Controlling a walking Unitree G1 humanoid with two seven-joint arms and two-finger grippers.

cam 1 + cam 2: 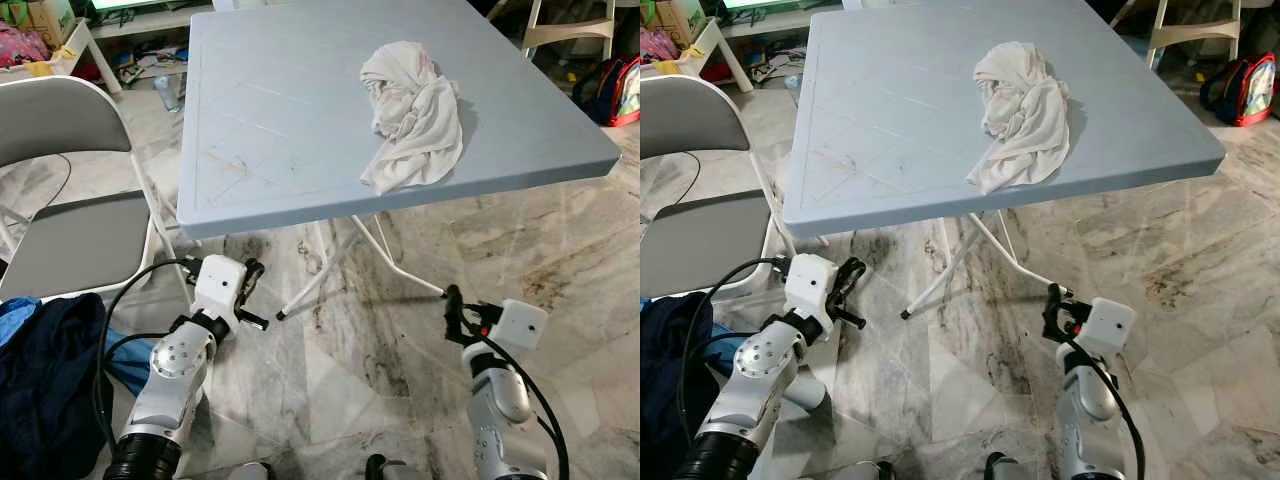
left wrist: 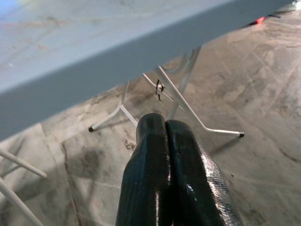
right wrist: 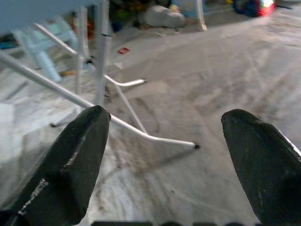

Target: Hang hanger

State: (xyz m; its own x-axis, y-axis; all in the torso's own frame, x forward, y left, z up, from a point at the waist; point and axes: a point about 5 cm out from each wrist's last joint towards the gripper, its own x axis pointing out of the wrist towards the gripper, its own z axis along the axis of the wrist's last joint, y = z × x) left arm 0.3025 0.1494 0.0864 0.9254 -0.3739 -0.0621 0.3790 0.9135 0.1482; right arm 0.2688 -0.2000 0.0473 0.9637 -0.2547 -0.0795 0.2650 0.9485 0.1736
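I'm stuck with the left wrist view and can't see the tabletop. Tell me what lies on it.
Observer: A crumpled white cloth lies near the table's front right edge.
Operator: Report the right hand.
Observer: The right hand is open, at about tabletop height, in front of the table.
Operator: Say what's on the robot's left.
Observer: A grey chair stands left of the table, with dark blue clothing in front of it.

- A crumpled white cloth (image 1: 410, 112) lies on the pale blue square folding table (image 1: 290, 110), toward its right side.
- A grey folding chair (image 1: 75, 215) stands left of the table.
- A dark blue garment (image 1: 45, 385) lies in front of the chair.
- A red backpack (image 1: 618, 88) sits on the floor behind the table's right corner.
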